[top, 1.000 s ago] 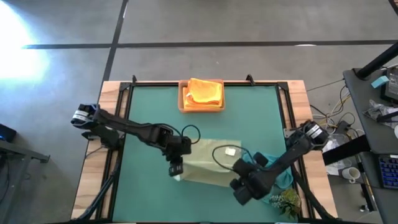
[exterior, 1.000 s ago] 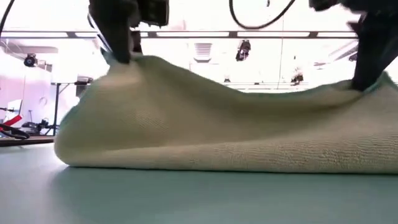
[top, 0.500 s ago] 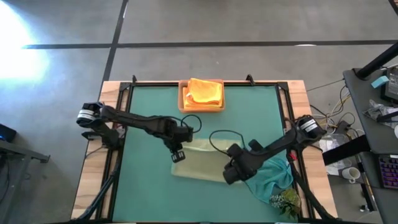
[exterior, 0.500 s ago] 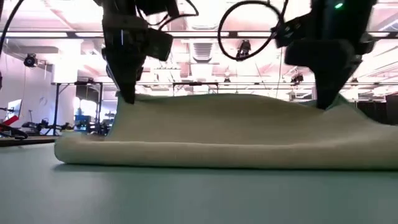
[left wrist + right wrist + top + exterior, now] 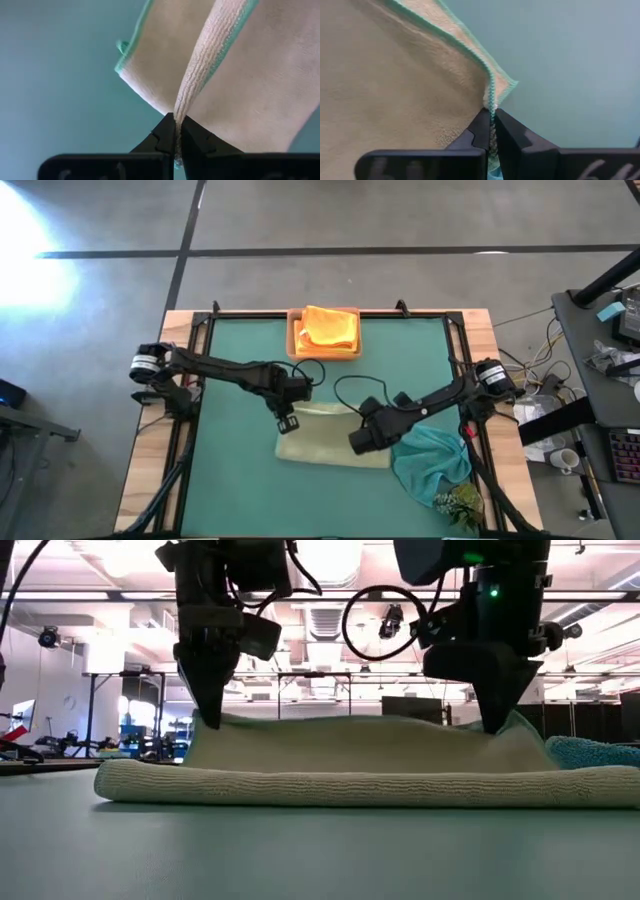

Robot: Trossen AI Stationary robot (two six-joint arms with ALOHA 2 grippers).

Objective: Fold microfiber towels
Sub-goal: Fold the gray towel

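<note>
A pale green microfiber towel (image 5: 335, 438) with a green hem lies doubled over on the dark green mat (image 5: 240, 480). Its fold (image 5: 350, 785) faces the table's near edge. My left gripper (image 5: 287, 423) is shut on the upper layer's left end, and my right gripper (image 5: 360, 444) is shut on its right end. Both point steeply down. A teal towel (image 5: 432, 463) lies crumpled to the right of the green one. Orange towels (image 5: 328, 328) rest in the plastic tray (image 5: 294, 350) at the far edge. My left gripper pinches the upper layer's edge (image 5: 181, 112) between its two fingers, from above, near the towel's left corner. That edge stands lifted off the lower layer, which lies flat on the mat. My right gripper pinches the hemmed edge (image 5: 491, 102) by the upper layer's right corner, from above, slanting. The cloth (image 5: 350, 722) runs almost level between the two grippers, a little above the lower layer.
A small green plant (image 5: 460, 505) sits at the table's near right corner, beside the teal towel. Bare mat lies to the left of the green towel and between it and the tray. In the low view, the room's stands and lights show beyond the table.
Both grippers have carried the towel's held edge toward the table's far edge and down, the right one also leftward. The upper layer has folded over the lower one and flattened, the near fold staying in place. The teal towel has come into view from under the right arm.
</note>
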